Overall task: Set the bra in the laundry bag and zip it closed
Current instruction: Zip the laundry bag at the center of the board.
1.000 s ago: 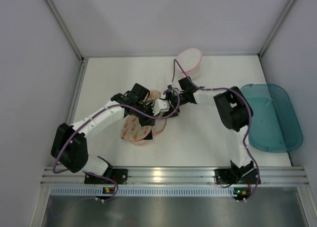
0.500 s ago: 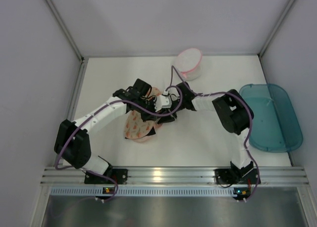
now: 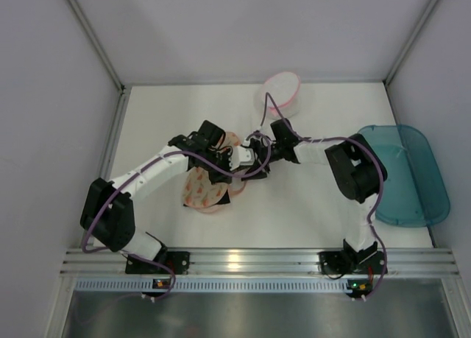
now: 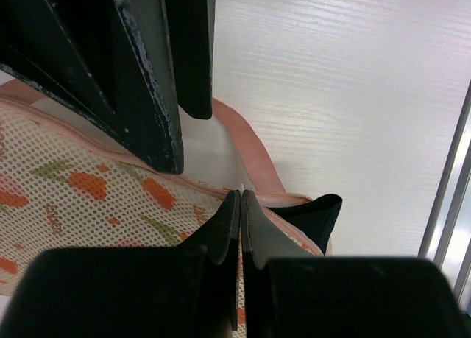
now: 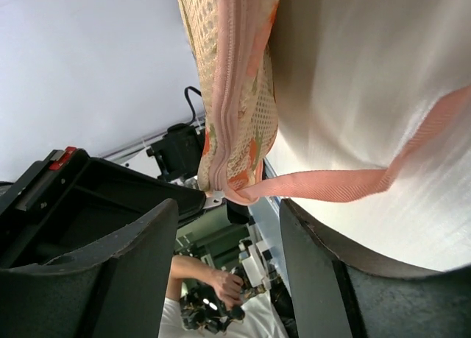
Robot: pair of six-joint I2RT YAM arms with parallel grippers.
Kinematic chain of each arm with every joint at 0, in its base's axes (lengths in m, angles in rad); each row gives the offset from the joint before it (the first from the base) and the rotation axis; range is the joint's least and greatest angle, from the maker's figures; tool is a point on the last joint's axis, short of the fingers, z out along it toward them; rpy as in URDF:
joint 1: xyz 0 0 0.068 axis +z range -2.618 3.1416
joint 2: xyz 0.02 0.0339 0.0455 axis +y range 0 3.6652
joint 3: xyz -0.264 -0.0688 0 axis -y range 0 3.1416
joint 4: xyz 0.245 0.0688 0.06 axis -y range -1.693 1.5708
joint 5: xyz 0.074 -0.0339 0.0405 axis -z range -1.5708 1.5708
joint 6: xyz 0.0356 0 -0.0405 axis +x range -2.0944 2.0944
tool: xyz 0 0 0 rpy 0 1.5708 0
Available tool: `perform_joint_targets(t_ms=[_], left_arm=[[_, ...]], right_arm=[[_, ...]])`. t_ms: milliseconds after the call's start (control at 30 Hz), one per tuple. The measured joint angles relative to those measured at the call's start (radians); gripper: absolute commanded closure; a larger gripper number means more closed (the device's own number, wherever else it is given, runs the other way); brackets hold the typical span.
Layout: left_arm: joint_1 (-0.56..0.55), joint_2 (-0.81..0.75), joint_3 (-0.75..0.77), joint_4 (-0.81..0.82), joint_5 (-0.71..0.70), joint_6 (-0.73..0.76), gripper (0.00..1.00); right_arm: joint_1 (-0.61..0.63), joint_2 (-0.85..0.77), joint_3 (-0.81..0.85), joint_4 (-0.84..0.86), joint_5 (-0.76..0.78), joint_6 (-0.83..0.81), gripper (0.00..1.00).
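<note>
The laundry bag [image 3: 200, 192] is at mid-table with its zip edge held up, cream mesh with orange print [image 4: 81, 198] and pink trim. A corner of the black bra [image 4: 318, 214] pokes out at its zip edge. My left gripper [image 4: 241, 192] is shut on the small zip pull [image 5: 214, 200] at the bag's rim. My right gripper [image 5: 228, 227] stands open right beside it. The bag's end and its pink strap loop [image 5: 353, 180] hang just above its two fingers, touching neither. From above, both grippers [image 3: 234, 161] meet at the bag's far right edge.
A small white pouch with a pink rim [image 3: 282, 92] stands at the back. A teal plastic tub [image 3: 406, 174] lies at the right edge. The enclosure walls close in on three sides, and the rail [image 3: 250, 263] with the arm bases runs along the front.
My right gripper stayed part open and rose a little. The left gripper stayed shut on the zip pull, and the bag shifted slightly.
</note>
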Motion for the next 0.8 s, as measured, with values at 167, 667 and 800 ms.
perform_joint_targets(t_ms=[167, 667, 800], left_arm=[[0.000, 0.000, 0.000, 0.000, 0.004, 0.013, 1.00], [-0.004, -0.037, 0.000, -0.006, 0.003, 0.039, 0.77], [-0.007, -0.084, 0.000, -0.008, -0.052, 0.001, 0.02]], right_arm=[[0.042, 0.003, 0.003, 0.022, 0.004, 0.025, 0.43], [0.091, 0.084, 0.079, 0.063, -0.004, 0.074, 1.00], [0.093, 0.088, 0.078, 0.086, 0.005, 0.093, 1.00]])
